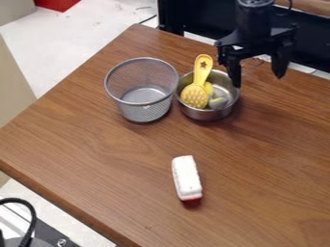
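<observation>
The yellow slotted tool (195,95) leans in the steel bowl (206,114), perforated head down, its long axis running up to a handle beyond the far rim. To the right of its head, a grey lump (218,102) in the bowl is partly hidden and hard to identify. Over the bowl's far right side hangs the gripper (258,81), pointing down, jaws wide apart; the arm above is cut off. Left of the bowl stands a mesh basket (145,112); nearer the camera lies a white block (186,177).
</observation>
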Available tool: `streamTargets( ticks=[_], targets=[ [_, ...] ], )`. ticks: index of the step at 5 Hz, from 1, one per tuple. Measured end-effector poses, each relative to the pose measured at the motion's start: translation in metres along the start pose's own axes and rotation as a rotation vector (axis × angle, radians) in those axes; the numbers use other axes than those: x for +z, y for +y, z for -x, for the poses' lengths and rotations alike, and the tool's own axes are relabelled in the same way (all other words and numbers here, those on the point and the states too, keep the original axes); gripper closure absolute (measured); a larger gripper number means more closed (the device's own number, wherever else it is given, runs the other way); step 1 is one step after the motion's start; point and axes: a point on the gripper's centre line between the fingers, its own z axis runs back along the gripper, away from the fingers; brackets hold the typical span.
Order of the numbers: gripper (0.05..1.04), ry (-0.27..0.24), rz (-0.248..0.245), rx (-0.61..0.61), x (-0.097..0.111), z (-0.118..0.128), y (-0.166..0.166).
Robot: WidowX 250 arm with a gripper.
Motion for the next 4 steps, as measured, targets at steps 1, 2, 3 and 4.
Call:
streamTargets(
  ticks=[1,2,3,4],
  targets=[
    [0.083,-0.007,-0.003,0.021,0.007,-0.006,0.001],
    [0.083,-0.043,-0.021,0.025,0.008,-0.016,-0.001],
    [0.083,-0.081,-0.061,0.023,-0.009,-0.024,-0.006],
    [0.083,-0.127,-0.072,-0.017,-0.024,-0.034,-0.01]
  ],
)
